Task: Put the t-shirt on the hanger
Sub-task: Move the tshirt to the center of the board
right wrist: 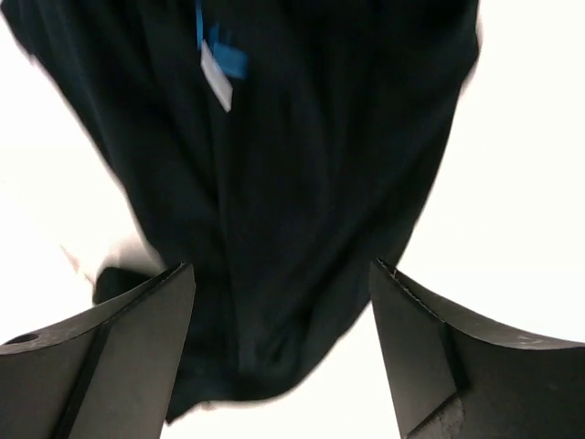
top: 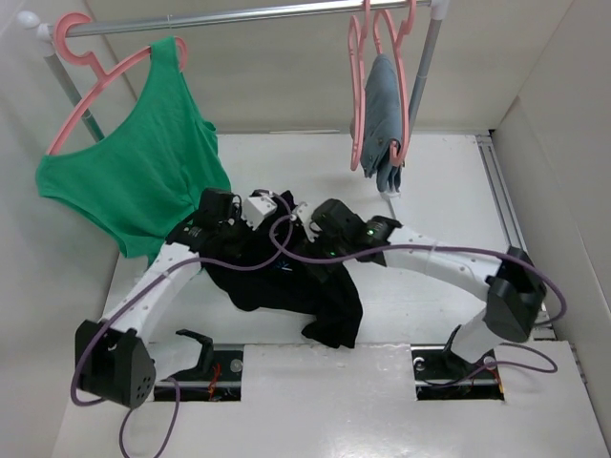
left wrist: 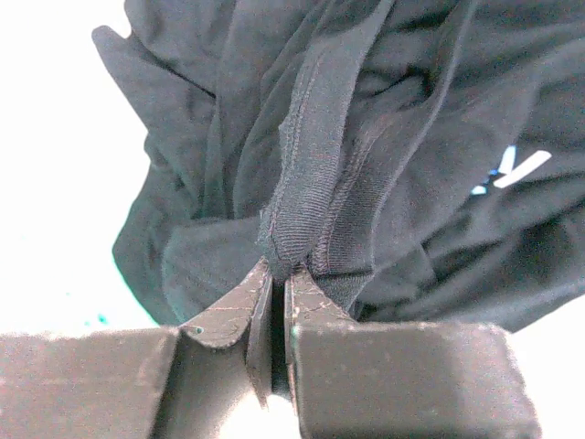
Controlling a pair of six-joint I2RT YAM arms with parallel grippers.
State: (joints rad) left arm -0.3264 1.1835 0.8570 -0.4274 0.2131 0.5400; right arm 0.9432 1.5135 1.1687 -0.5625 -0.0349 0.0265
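Note:
The black t-shirt (top: 286, 286) lies crumpled on the white table between the two arms. My left gripper (top: 272, 212) is shut on its ribbed neck edge (left wrist: 297, 183), pinched at the fingertips (left wrist: 279, 272). My right gripper (top: 302, 227) is open just above the cloth, with the shirt (right wrist: 302, 137) between its spread fingers (right wrist: 281, 265) but not touching them. The blue print shows in both wrist views (left wrist: 512, 169) (right wrist: 224, 55). A pink hanger (top: 357, 95) that looks bare hangs edge-on on the rail at the back right.
A green tank top (top: 143, 181) on a pink hanger hangs at the rail's left, draping down to the left arm. A blue-grey denim garment (top: 384, 114) hangs on another pink hanger beside the bare one. White walls enclose the table.

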